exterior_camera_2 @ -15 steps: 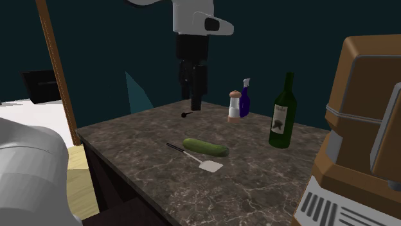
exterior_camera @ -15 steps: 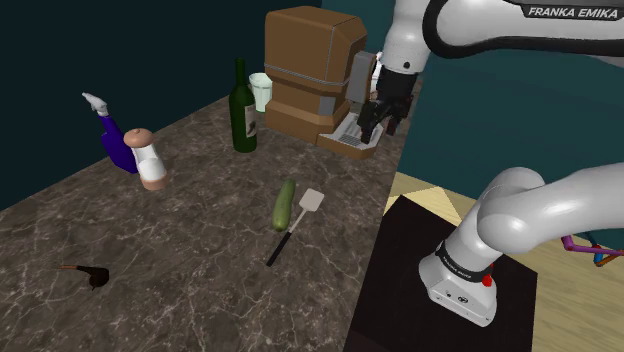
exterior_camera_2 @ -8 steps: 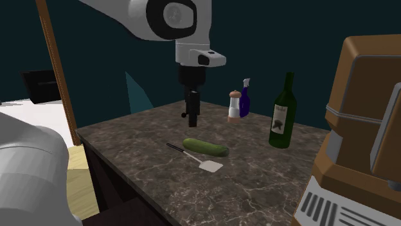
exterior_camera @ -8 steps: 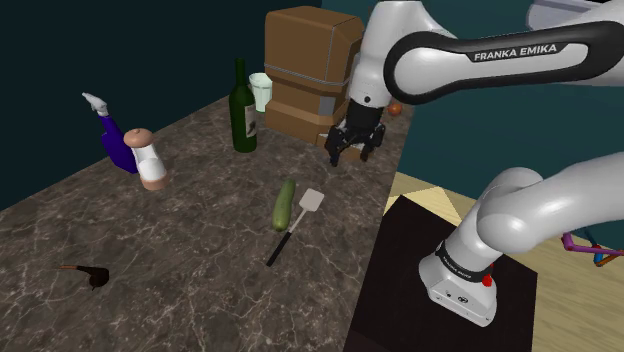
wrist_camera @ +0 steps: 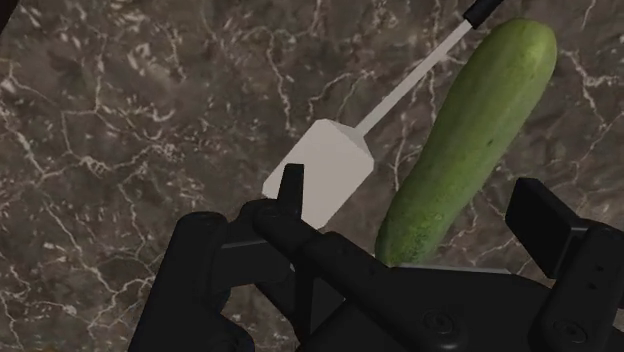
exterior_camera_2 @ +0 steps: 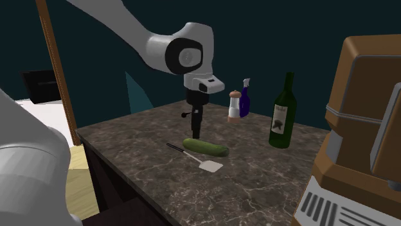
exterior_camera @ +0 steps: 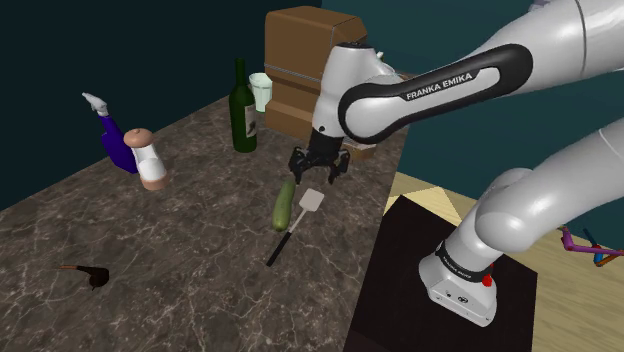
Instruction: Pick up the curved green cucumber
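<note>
Wrist view, your tool (wrist_camera: 415, 200): fingers apart, hovering over one end of cucumber (wrist_camera: 465, 140), nothing clamped. Cucumber lies flat on marbled tabletop (wrist_camera: 130, 120), just beside spatula (wrist_camera: 320, 170).

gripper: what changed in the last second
The gripper swung from beside the brown machine down and across the counter to hover over one end of the cucumber, open, nothing grasped. The cucumber, spatula, wine bottle and shaker stayed put.
</note>
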Robot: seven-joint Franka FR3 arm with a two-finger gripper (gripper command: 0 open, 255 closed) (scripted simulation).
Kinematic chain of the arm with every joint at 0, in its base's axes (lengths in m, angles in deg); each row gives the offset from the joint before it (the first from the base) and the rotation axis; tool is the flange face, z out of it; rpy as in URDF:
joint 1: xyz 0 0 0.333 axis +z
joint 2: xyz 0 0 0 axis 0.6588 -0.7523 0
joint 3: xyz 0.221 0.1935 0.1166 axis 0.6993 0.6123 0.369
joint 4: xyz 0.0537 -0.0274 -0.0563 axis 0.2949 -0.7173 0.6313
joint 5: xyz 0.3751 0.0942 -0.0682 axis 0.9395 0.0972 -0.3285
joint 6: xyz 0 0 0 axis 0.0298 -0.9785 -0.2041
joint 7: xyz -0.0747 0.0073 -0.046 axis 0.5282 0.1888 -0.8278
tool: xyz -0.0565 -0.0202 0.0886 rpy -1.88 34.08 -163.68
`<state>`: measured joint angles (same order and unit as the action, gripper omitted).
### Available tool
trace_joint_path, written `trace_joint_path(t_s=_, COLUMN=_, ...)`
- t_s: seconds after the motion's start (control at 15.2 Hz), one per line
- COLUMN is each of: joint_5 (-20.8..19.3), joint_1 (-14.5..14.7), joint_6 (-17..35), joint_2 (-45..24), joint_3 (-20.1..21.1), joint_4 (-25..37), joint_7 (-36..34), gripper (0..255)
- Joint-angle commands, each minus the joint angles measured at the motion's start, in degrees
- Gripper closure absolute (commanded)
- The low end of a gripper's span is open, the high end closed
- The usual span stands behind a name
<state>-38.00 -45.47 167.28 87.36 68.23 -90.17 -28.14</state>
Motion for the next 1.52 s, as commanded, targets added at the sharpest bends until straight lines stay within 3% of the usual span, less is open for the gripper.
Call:
trace_joint_path(t_s=0.0, joint_5=-0.78, joint_1=-1.02, joint_6=4.36, joint_2=-4.35, joint_3=1.77, joint_4=0.88, joint_7=-4.12, gripper=0)
trace_joint_path(t_s=0.2, joint_5=-3.97, joint_1=-2.50, joint_6=10.39, joint_2=-11.80, joint_3=4.40, joint_4=3.28, joint_7=-11.56, gripper=0)
trace_joint_path(t_s=0.4, joint_5=-9.57, joint_1=-3.35, joint_6=15.64, joint_2=-19.68, joint_3=5.77, joint_4=6.43, joint_7=-20.30, gripper=0)
trace_joint_path(t_s=1.06, joint_5=-13.82, joint_1=-2.72, joint_6=21.79, joint_2=-25.11, joint_3=4.98, joint_4=5.10, joint_7=-22.99, gripper=0)
trace_joint_path(t_s=1.12, joint_5=-13.77, joint_1=-2.73, joint_6=21.78, joint_2=-25.06, joint_3=5.00, joint_4=5.06, joint_7=-22.96, gripper=255)
trace_joint_path(t_s=1.45, joint_5=-13.80, joint_1=-2.72, joint_6=21.77, joint_2=-25.09, joint_3=4.99, joint_4=5.09, joint_7=-22.98, gripper=255)
